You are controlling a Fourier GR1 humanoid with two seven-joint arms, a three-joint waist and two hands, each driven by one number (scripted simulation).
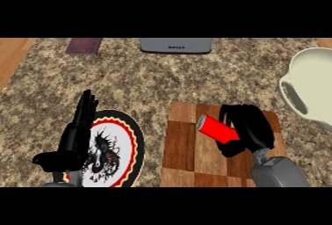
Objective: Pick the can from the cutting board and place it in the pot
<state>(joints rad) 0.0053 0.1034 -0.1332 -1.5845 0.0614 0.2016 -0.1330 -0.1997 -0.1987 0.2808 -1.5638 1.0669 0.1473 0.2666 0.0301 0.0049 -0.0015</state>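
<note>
The can [216, 129] is red, lying on its side on the cutting board [185, 145], its pale end pointing up and left. It looks like a light, stiff metal cylinder with a smooth wall that could slip or roll, so the middle of the body, taken across its width, seems the best hold. The right hand [250, 129] is there already, its fingers [228, 115] curled round the can's near, lower-right part. The left hand [77, 132] rests over the plate [130, 145], fingers straight and together, holding nothing. On the table [130, 79] I count one can, one board, one patterned plate, and one cream pot [311, 83] at the right edge, well apart from the can.
</note>
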